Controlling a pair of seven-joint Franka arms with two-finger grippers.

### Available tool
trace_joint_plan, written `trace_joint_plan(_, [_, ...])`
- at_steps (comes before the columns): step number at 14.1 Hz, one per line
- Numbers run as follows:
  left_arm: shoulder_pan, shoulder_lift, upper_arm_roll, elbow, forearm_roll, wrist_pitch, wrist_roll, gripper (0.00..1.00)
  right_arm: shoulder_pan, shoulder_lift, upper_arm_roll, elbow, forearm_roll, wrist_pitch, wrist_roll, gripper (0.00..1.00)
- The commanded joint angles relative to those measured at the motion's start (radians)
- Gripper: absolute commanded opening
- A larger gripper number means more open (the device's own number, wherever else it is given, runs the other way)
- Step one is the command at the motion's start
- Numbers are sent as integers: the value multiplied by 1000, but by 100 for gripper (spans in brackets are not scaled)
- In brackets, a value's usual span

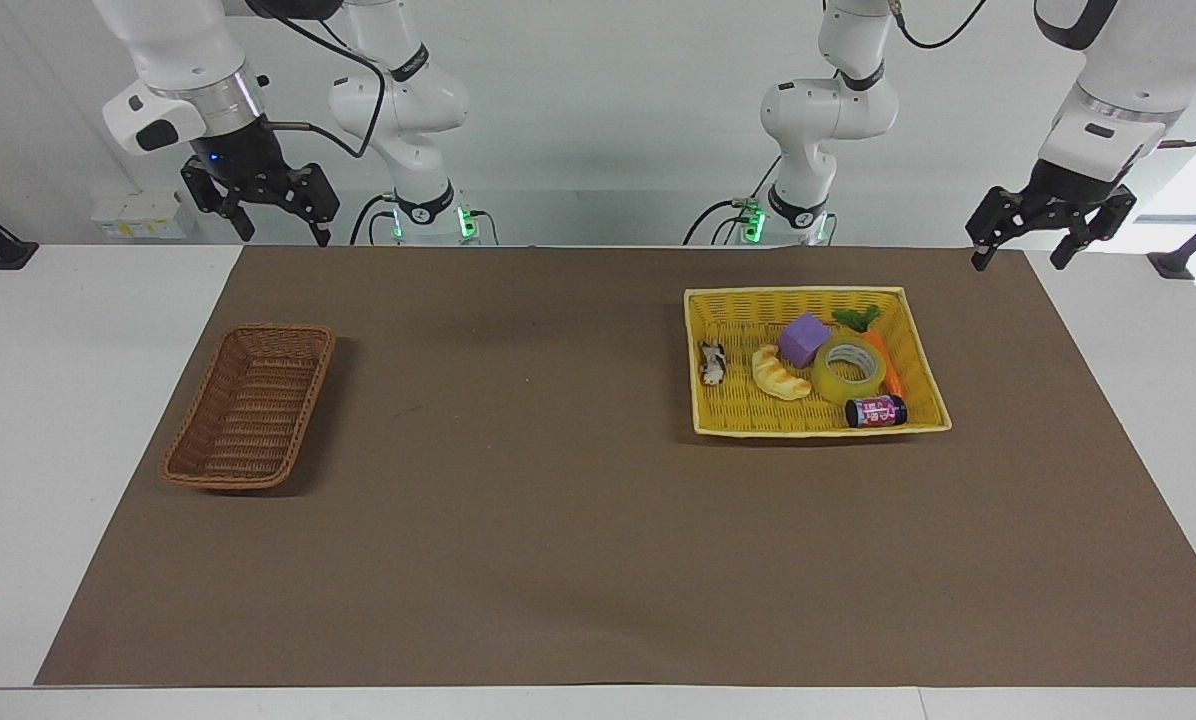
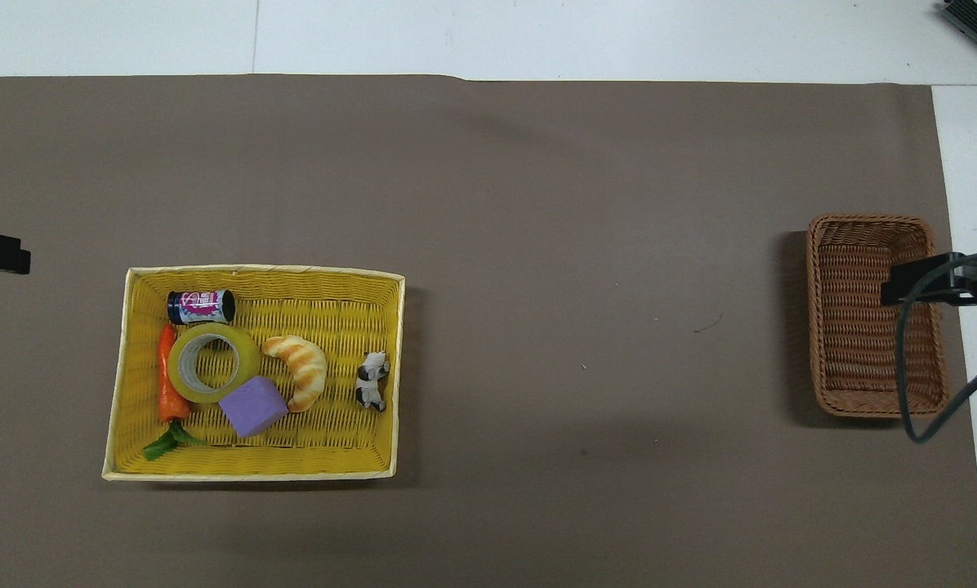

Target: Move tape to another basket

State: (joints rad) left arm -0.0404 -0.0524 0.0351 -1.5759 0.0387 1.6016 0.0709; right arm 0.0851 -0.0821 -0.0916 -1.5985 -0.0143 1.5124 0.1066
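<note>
At the right arm's end of the table sits the basket (image 1: 250,405), a narrow dark brown wicker one, its long axis running from the robots' edge outward. I see nothing in it. Above that end the right gripper (image 1: 276,215) hangs high over the basket, jaws spread and holding nothing; this arm waits.

Well apart, toward the left arm's end, lies the yellow basket (image 1: 923,350), wider and crowded. Moving along it I see a small cow figure (image 1: 711,362), a croissant (image 1: 780,374), a purple block (image 1: 804,339), then the tape (image 1: 848,369), lying flat with its hole facing up. The block touches the roll on the side nearer the robots, a carrot (image 1: 883,362) lies along its side toward the left arm, and a purple-labelled can (image 1: 875,411) rests just farther from the robots.

Last comes the left gripper (image 1: 1023,240), raised well out from the robots' edge of the table, jaws spread and holding nothing.

I judge the left arm the nearer 1 by a wide margin: the tape lies toward the middle of the table from its jaws and a little nearer the robots. The 2 baskets are far enough apart that a carry across, or a handover, looks likely. Nothing has been picked up yet.
</note>
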Motion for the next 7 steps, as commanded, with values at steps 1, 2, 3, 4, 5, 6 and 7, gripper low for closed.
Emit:
trace_joint_plan(1, [5, -18, 2, -15, 7, -19, 12, 100, -13, -18, -2, -17, 16, 6, -19, 100])
trace_joint_plan(2, [5, -24, 2, -21, 7, -15, -2, 100, -15, -19, -2, -18, 16, 2, -24, 100])
trace_joint_plan(3, [5, -24, 2, -19, 7, -15, 0, 100, -12, -19, -2, -18, 16, 3, -24, 100])
trace_joint_plan(4, [5, -23, 3, -18, 7, -15, 4, 100, -11, -19, 0, -18, 16, 3, -22, 100])
trace_joint_plan(5, [5, -21, 2, -15, 7, -14, 4, 100, -11, -19, 1, -18, 17, 3, -22, 100])
trace_joint_plan(6, [5, -20, 2, -13, 7, -15, 3, 100, -11, -22, 0, -21, 17, 3, -24, 100])
trace_joint_plan(7, [4, -21, 2, -15, 7, -17, 4, 100, -11, -24, 1, -24, 17, 3, -24, 100])
